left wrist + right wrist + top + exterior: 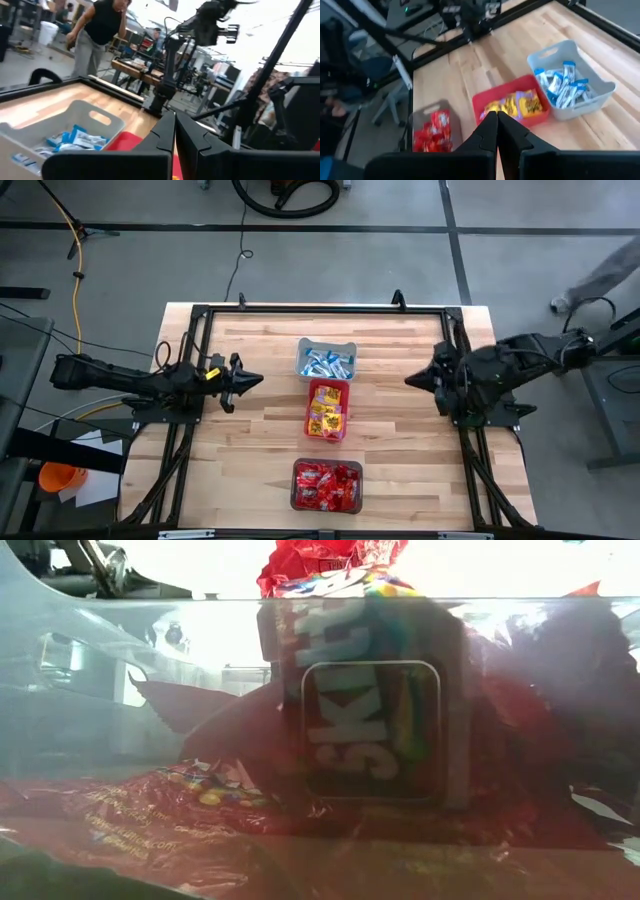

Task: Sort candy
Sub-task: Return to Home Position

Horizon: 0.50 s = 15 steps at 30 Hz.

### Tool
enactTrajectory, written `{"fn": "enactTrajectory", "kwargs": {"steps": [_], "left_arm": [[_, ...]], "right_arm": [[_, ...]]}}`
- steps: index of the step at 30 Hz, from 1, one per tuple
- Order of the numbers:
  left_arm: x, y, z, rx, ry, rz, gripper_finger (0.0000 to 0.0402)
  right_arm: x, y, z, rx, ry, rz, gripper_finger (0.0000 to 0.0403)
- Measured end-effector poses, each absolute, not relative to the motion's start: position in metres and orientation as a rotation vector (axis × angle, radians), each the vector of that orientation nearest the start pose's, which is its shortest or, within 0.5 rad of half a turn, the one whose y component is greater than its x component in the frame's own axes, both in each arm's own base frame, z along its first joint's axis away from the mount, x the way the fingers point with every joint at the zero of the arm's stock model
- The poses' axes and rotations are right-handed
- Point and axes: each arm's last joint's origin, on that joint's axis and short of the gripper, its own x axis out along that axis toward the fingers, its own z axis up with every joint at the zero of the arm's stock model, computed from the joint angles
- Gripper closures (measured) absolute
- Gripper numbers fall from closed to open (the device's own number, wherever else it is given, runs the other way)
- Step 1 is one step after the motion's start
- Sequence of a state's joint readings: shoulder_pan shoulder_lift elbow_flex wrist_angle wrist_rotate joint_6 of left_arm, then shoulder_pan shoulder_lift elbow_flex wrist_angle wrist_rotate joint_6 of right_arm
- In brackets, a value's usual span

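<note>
Two arms: one at each side of the table (250, 450), tips aimed inward at each other, nothing carried
Left gripper (258, 380): sits over the table's left part, level with the grey bin, well apart from it; the fingers (162, 132) are pinched flat together on nothing
Grey bin (327, 342): farthest of the three in the middle column, holds the blue-and-white candy (328, 363)
Red bin (328, 383): right up against the grey one, holds the yellow candy (327, 412)
Dark bin (294, 485): nearest the front edge, a gap away from the red bin, piled full of red candy (326, 485); the low view looks straight through its clear wall at one packet (370, 720) standing on end
Loose candy: can't spot any on the wood, it's all in bins
Right gripper (408, 380): mirror of the left over the table's right part, fingers (487, 132) clamped together, empty
Person (600, 275): on the floor past the far right corner, only a leg and shoe visible from above
</note>
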<state>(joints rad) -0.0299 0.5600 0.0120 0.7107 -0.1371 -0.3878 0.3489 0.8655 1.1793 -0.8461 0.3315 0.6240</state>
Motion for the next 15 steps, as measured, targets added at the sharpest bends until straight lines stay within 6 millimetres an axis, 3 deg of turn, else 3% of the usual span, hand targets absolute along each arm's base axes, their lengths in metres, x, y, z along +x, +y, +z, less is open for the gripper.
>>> {"fn": "enactTrajectory", "kwargs": {"steps": [11, 15], "left_arm": [[0.133, 0.001, 0.173, -0.396, -0.084, 0.125, 0.0401], [0.133, 0.001, 0.170, -0.393, -0.057, 0.130, 0.0401]], "right_arm": [[0.092, 0.082, 0.385, 0.290, 0.459, -0.033, 0.0403], [0.078, 0.099, 0.363, 0.201, 0.386, -0.018, 0.0403]]}}
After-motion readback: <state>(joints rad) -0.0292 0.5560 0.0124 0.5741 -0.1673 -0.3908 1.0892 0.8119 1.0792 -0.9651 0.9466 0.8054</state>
